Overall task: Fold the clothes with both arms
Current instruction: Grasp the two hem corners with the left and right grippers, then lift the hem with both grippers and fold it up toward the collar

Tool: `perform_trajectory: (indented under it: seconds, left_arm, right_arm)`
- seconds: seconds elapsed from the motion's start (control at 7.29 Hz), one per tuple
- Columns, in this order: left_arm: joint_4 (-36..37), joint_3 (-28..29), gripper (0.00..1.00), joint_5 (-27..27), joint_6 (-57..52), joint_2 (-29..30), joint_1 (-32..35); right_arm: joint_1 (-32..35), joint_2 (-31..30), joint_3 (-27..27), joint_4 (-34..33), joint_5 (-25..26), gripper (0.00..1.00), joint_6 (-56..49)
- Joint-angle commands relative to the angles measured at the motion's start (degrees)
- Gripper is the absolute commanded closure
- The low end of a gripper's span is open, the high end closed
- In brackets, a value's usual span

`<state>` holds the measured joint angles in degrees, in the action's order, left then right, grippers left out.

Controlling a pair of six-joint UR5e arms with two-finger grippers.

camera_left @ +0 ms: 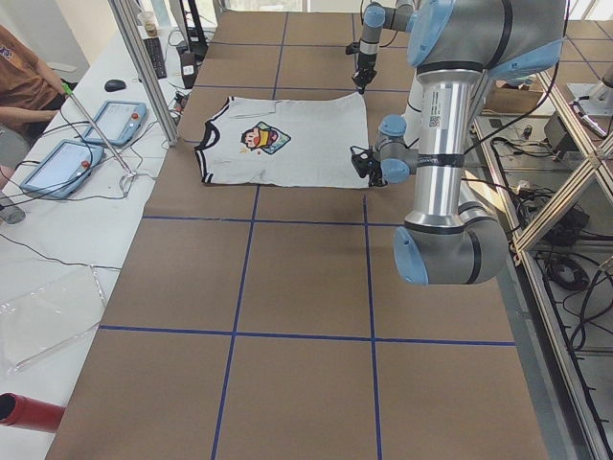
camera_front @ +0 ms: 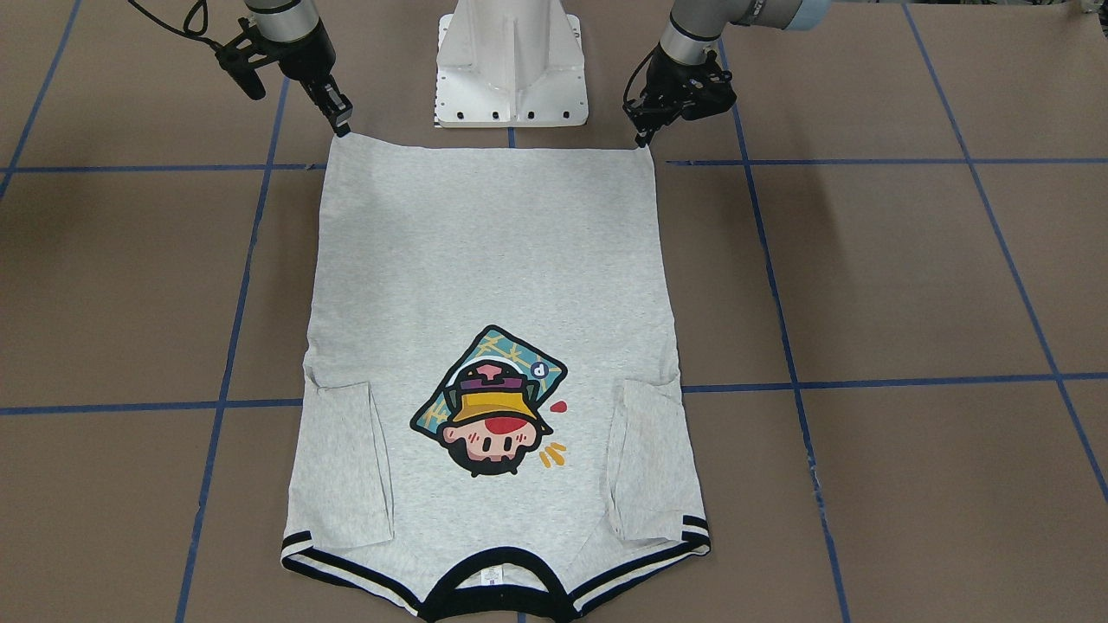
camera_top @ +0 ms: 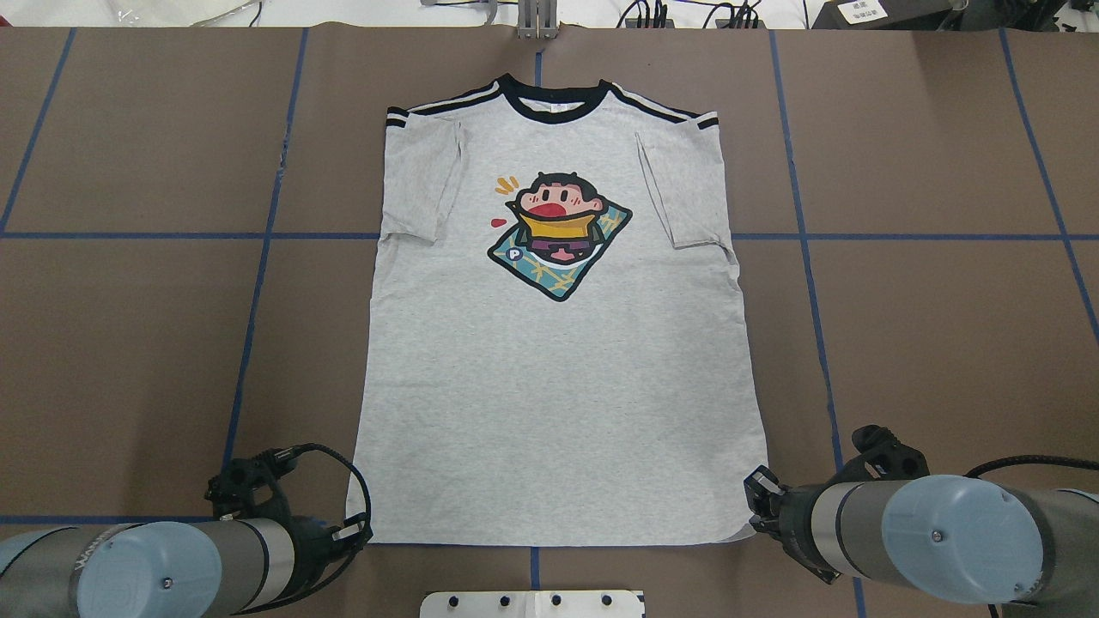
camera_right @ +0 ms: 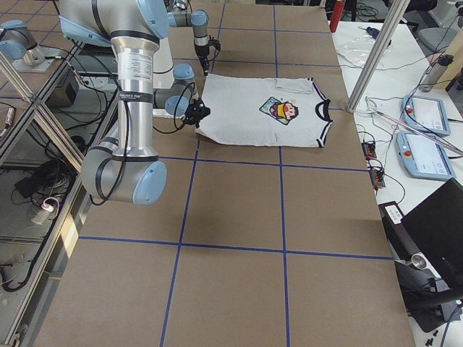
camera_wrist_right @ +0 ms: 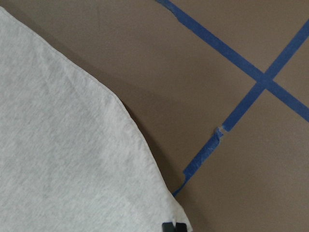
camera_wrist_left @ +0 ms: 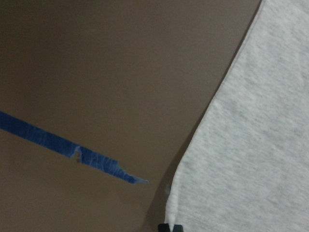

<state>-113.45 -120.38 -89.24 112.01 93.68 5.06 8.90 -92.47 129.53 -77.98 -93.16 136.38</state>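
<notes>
Neatly spread face-up on the table (camera_front: 909, 277), the T-shirt (camera_front: 493, 260) lies with both sleeves folded inward; the left pincer (camera_front: 645, 138) and right pincer (camera_front: 342, 128) each pinch a hem corner near the white pedestal (camera_front: 511, 69)

Grey T-shirt (camera_top: 549, 369) flat on brown bench (camera_top: 129, 343), front up. Black collar (camera_top: 554, 101) at far edge, hem toward robot. 2 sleeves folded inward onto body. Cartoon print (camera_top: 560, 232) on chest.

Left pincer (camera_top: 357, 530) at near-left hem corner, right pincer (camera_top: 755, 505) at near-right hem corner, each touching cloth. Left arm (camera_top: 129, 571) enters bottom left, right arm (camera_top: 944, 536) bottom right.

Blue tape (camera_top: 258, 283) grids bench. White base plate (camera_top: 532, 603) at bottom centre.
</notes>
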Motion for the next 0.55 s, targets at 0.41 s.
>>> perform_trajectory:
  seconds: [0.41]
  left_arm:
    - [6.65,-17.67,1.0,-0.23,9.45,-0.26,-4.19]
  right_arm:
    - [-0.83,-4.82,9.58,-0.6,-2.9,1.0,0.46]
